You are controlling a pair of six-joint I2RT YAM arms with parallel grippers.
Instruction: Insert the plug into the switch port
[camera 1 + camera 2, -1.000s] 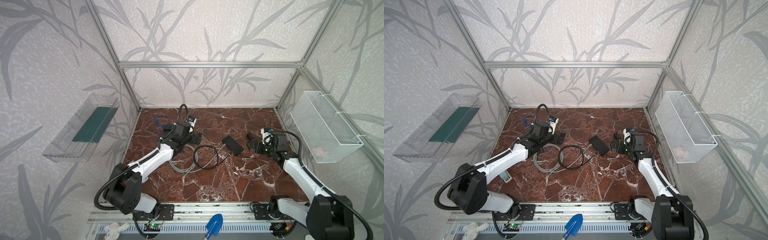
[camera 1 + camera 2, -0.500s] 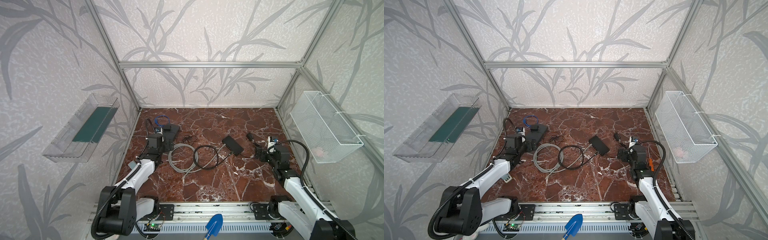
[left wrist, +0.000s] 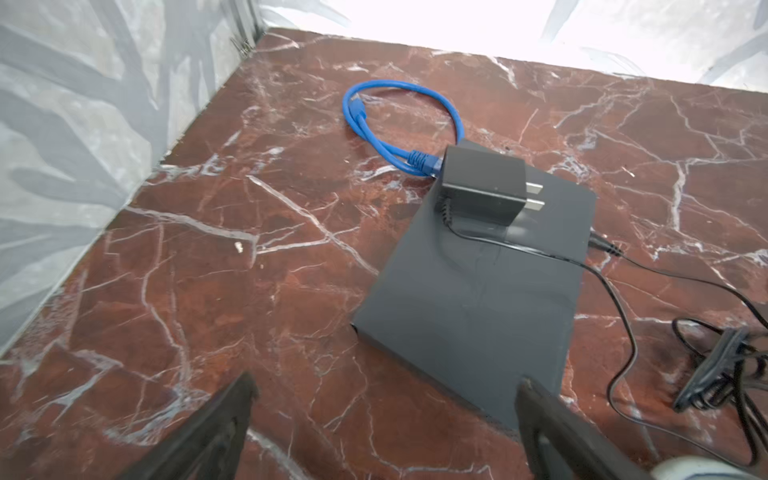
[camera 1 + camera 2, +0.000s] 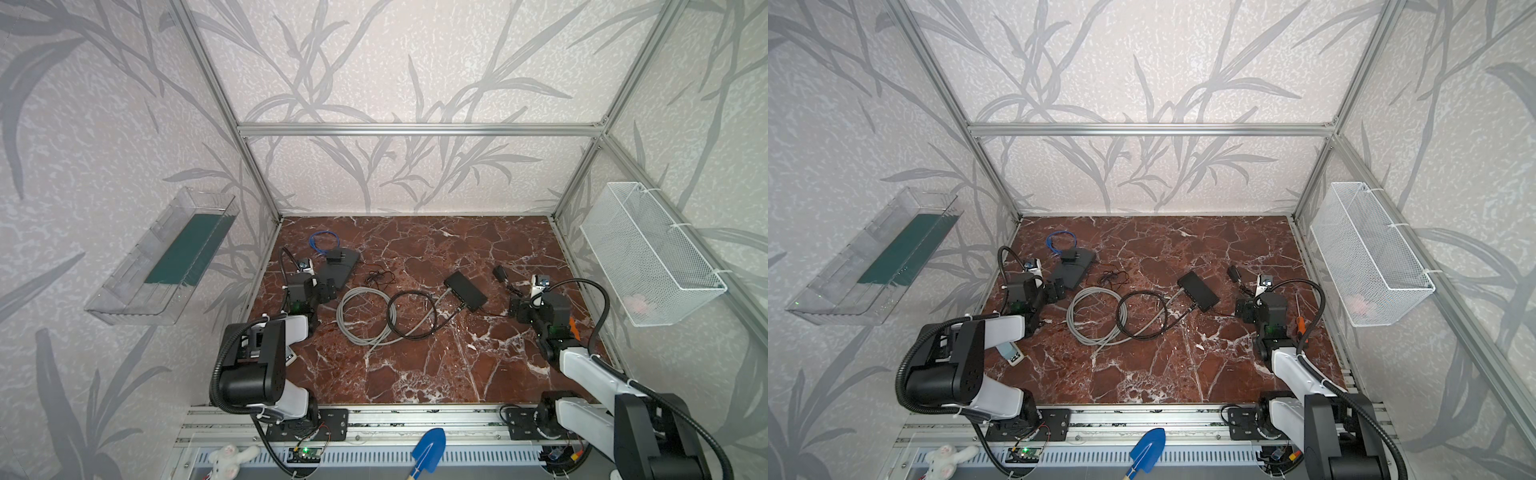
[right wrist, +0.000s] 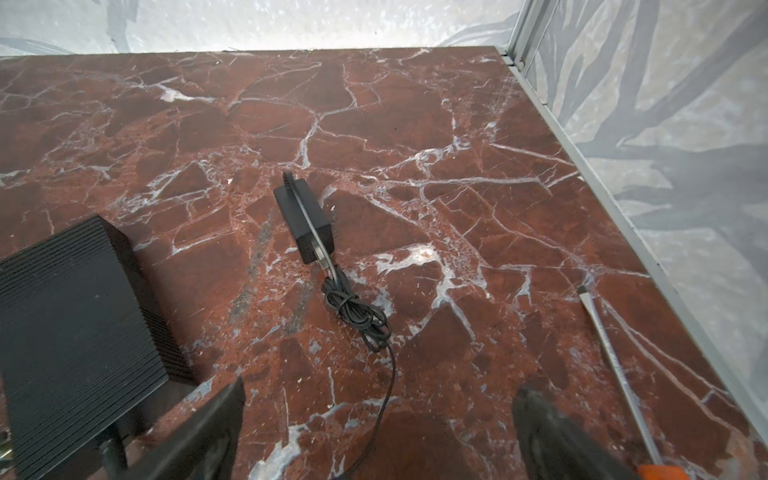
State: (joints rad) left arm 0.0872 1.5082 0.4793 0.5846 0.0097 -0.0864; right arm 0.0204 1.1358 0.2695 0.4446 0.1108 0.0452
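blue cable (image 3: 417,159) | adapter (image 3: 482,185) — on grey slab (image 3: 478,324) | screwdriver (image 5: 614,365) — by wall

Front middle strip of table (image 4: 415,374) is left bare; free passage is offered there. Centre is blocked by coiled cables (image 4: 340,309) and switch (image 4: 465,286). Far left is taken by slab (image 4: 343,272).

switch (image 4: 465,291) 1 | slab (image 4: 340,275) 1 | adapters (image 4: 334,254) (image 4: 500,273) 2 | cables (image 4: 340,309) (image 4: 390,316) (image 3: 419,160) 3 | screwdriver (image 5: 613,361) 1

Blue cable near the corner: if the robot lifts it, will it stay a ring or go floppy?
The blue cable is thin and lies in a loose loop, so it would probably droop, not hold a ring. Being short and slim, it is likely light. Its chunkier plug ends might dangle.
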